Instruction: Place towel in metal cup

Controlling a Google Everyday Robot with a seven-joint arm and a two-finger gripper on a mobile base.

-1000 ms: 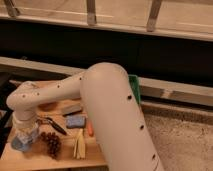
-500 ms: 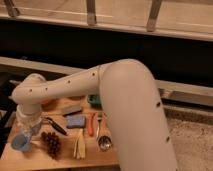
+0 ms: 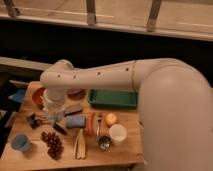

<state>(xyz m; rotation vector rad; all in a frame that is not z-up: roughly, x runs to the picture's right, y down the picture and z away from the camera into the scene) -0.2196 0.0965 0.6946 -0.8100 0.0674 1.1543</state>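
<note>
A small metal cup (image 3: 104, 144) stands near the front edge of the wooden table (image 3: 125, 152), beside a white cup (image 3: 118, 134). A blue folded cloth-like piece (image 3: 76, 121), which may be the towel, lies mid-table to the cup's upper left. My gripper (image 3: 52, 109) hangs from the white arm (image 3: 100, 77) over the table's left part, just left of the blue piece and above a black tool (image 3: 34, 120). It touches nothing on the table.
A green tray (image 3: 112, 98) sits at the back. A red bowl (image 3: 37, 95), blue cup (image 3: 20, 142), grapes (image 3: 52, 143), banana (image 3: 80, 145), carrot (image 3: 90, 124), fork (image 3: 99, 124) and orange (image 3: 111, 119) crowd the table. A dark counter wall rises behind.
The arm has swung away from the table's right side, uncovering the tray, the metal cup and the white cup. The gripper stays over the left part.
</note>
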